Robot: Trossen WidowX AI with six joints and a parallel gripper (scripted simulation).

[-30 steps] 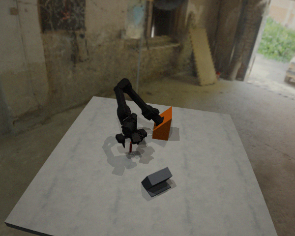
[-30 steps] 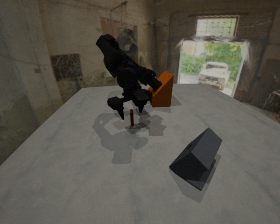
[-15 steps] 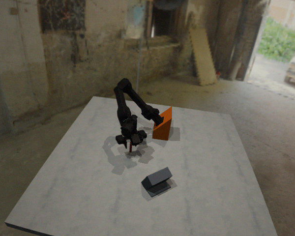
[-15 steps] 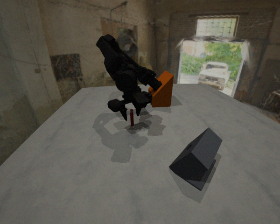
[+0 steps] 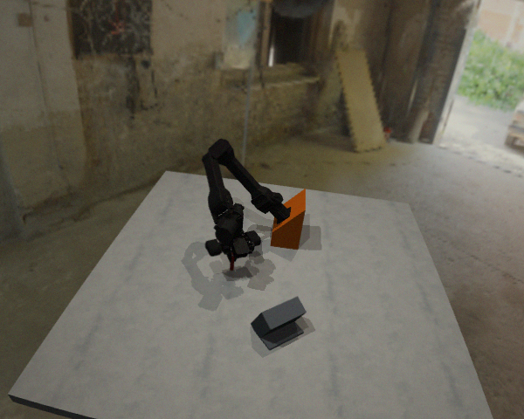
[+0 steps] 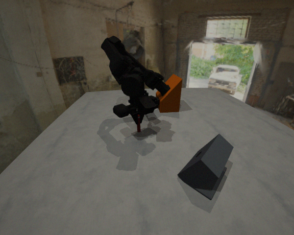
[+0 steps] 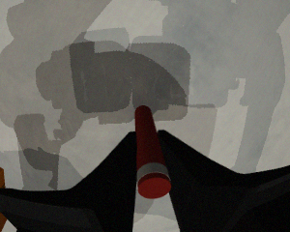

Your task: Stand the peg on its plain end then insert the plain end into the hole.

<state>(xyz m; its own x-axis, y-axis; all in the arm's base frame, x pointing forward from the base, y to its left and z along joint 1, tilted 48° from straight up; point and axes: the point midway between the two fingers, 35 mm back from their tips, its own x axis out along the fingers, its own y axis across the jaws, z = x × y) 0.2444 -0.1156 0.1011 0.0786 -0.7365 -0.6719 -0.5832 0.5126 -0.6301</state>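
Gripper (image 7: 147, 155) pinching upright red peg (image 7: 149, 149) near banded top — plain end on table (image 5: 343, 271).

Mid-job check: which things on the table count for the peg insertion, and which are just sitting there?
Part of the job:
- red peg, upright on the table, white band at top, gripper shut on it
- dark grey sloped panel with one hole in its face

Not part of the job:
- orange wedge block the arm is mounted on
- grey table, only the work surface
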